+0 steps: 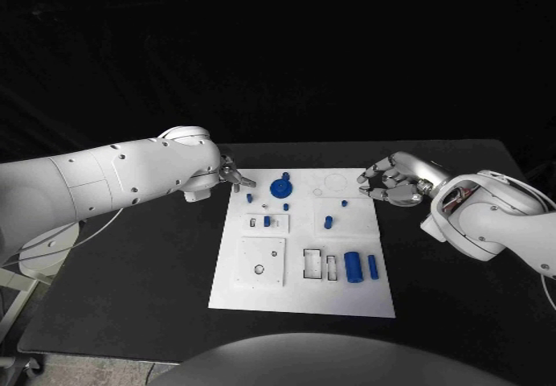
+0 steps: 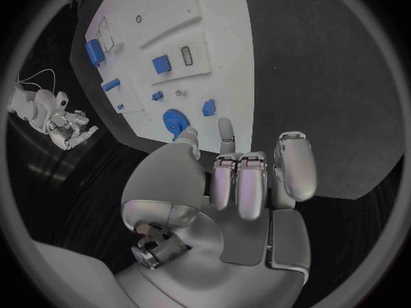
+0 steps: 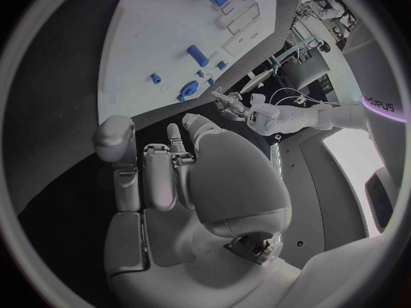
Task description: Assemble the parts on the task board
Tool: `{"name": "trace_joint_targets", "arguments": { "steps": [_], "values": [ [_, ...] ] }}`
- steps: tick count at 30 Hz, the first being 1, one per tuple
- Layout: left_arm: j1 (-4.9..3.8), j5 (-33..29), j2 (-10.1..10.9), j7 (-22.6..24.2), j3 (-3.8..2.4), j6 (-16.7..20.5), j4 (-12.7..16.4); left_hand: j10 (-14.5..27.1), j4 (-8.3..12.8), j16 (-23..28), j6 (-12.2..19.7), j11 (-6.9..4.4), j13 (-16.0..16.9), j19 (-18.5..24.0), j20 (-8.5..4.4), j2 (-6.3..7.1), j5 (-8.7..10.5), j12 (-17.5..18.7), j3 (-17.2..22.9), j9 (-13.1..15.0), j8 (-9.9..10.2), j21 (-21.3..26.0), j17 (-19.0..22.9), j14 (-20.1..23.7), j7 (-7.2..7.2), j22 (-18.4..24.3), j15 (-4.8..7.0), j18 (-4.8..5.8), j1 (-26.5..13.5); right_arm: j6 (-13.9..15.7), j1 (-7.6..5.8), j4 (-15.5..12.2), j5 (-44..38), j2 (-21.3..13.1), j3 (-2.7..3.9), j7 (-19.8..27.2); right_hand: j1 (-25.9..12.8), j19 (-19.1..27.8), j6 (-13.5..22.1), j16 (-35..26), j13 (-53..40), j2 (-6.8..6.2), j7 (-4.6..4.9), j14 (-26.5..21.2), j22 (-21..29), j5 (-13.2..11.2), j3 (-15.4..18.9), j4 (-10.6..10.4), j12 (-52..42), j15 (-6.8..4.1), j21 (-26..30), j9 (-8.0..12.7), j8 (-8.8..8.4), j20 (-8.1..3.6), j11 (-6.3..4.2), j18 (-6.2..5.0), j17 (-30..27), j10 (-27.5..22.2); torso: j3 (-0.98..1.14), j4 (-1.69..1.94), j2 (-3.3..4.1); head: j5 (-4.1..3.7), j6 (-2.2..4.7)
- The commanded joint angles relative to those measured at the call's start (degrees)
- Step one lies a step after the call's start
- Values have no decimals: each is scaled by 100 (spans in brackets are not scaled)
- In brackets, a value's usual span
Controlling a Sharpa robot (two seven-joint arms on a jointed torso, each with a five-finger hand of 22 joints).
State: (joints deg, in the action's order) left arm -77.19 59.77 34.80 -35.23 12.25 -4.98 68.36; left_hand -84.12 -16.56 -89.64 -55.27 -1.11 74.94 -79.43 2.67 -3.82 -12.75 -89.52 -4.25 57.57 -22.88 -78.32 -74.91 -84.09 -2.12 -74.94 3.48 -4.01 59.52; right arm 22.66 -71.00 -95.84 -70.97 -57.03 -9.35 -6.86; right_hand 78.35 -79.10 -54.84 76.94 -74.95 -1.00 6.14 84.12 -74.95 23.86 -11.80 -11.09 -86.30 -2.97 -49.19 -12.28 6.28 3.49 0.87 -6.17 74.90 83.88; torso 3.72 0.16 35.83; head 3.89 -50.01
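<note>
Currently I judge the assembly barely begun: the task board (image 1: 304, 285) lies mid-table with the blue gear (image 1: 280, 188) near its far edge and two blue cylinders (image 1: 353, 268) loose near its front. My left hand (image 1: 230, 177) hovers at the board's far-left corner and my right hand (image 1: 390, 181) just off its far-right corner, both holding nothing, fingers loosely curled. My left wrist view shows the gear's teeth (image 2: 174, 121).

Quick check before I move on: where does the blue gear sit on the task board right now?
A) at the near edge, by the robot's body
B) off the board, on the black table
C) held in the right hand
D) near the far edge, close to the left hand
D: the blue gear lies on the task board near its far edge, just beside the left hand; the right hand holds nothing.
</note>
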Motion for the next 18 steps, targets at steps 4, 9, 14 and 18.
{"name": "trace_joint_targets", "arguments": {
  "steps": [4,9,14,18],
  "values": [
    [52,79,-92,218,-2,-266,-137,-499,7,-36,39,-15,1408,64,9,6,18,71,-52,17,-30,55,-1509,-591,-31,-509,21,5,95,49,2,-2,2,0,2,53,-57,-4,16,39,-1026,-10,-1,274,-591,37,-37,2,-16,-9,-36,0,-24,-29,-9,-71,408,213,-2,0,4,-8,1],
    [94,78,-126,239,-2,-405,-183,-419,9,-36,72,2,1328,147,25,-26,-43,172,-79,41,-20,142,-1509,-591,-45,-465,3,-15,180,43,2,-4,19,-1,2,53,-56,-3,24,37,-1025,-13,2,273,-591,44,-40,5,-15,-8,-31,3,-29,-29,-8,-71,406,212,-2,2,2,-10,1],
    [123,74,-157,275,-3,-448,-203,-402,10,-36,87,9,1314,170,33,-44,-108,191,-93,52,-12,168,-1509,-591,-50,-460,-5,-20,233,42,2,13,29,21,2,61,-56,-3,29,31,-1024,-14,4,272,-590,51,-43,6,-15,-6,-28,4,-32,-29,-5,-70,401,211,-2,4,0,-4,1],
    [133,73,-183,305,-3,-450,-214,-388,11,-36,92,12,1301,185,38,-57,-150,208,-98,57,-8,185,-1509,-591,-53,-454,-8,-24,261,36,2,14,35,34,2,66,-56,-3,29,31,-1024,-14,4,272,-590,51,-43,6,-15,-6,-28,4,-32,-29,-5,-70,401,211,-1,2,4,0,1]
  ]
}}
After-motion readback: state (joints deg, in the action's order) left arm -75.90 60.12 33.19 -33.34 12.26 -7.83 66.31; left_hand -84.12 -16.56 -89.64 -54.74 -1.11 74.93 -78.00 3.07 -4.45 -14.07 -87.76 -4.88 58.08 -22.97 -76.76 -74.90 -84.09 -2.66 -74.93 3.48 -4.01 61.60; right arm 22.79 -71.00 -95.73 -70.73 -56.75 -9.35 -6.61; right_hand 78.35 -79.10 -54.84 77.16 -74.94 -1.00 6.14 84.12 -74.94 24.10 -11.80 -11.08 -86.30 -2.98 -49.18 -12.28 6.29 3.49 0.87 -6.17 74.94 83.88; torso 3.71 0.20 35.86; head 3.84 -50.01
